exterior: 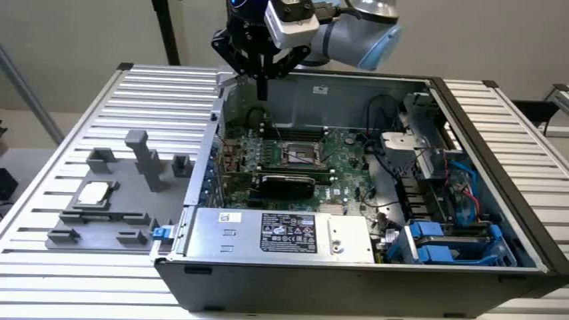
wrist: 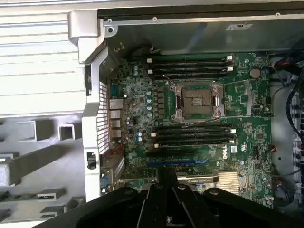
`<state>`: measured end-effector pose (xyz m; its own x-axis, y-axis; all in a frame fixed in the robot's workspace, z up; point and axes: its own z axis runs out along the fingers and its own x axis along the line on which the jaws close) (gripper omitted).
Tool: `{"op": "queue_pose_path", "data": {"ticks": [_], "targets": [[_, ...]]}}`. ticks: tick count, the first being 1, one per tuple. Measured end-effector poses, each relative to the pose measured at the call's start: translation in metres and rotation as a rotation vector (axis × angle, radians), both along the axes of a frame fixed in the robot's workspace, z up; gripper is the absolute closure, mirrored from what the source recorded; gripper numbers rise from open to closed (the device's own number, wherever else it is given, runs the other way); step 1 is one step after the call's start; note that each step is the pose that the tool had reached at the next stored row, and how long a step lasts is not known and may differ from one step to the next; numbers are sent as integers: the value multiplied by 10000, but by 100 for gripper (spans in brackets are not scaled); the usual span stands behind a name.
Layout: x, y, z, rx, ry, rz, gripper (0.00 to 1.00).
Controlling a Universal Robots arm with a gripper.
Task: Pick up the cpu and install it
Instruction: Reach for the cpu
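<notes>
Hand: gripper (exterior: 262, 92) pinched fully together, holding nothing, poised over the green board in the open computer case (exterior: 356, 287)
Chip: cpu (exterior: 93, 193) lying flat in the grey holder (exterior: 124, 200) on the slatted table (exterior: 160, 100), outside the case toward the exterior view's left, well apart from the gripper
Socket: empty square socket (wrist: 199, 100) on the green board (wrist: 247, 123), set between two banks of long black slots
Progress: by the look of it, pick-up not yet done
Risk, at the grab: a thin flat chip, likely to slip or tip out of a pinch taken off-centre
Risk, at the case: a knock against the case wall or the loose black cables (exterior: 391, 160) on a low path
Risk, at the socket: damaged contacts from a tilted or wrongly turned chip
Writing: white letters on the board (wrist: 222, 152), apparently DELL; black label (exterior: 287, 233) on the silver box (exterior: 213, 237), print too small to read
</notes>
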<state>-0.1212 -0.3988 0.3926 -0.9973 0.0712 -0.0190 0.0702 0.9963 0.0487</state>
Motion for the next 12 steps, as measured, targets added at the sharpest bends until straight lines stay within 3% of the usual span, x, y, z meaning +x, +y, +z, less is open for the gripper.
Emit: {"op": "queue_pose_path", "data": {"ticks": [12], "targets": [[-12, 0, 0, 0, -1, -1, 89]]}}
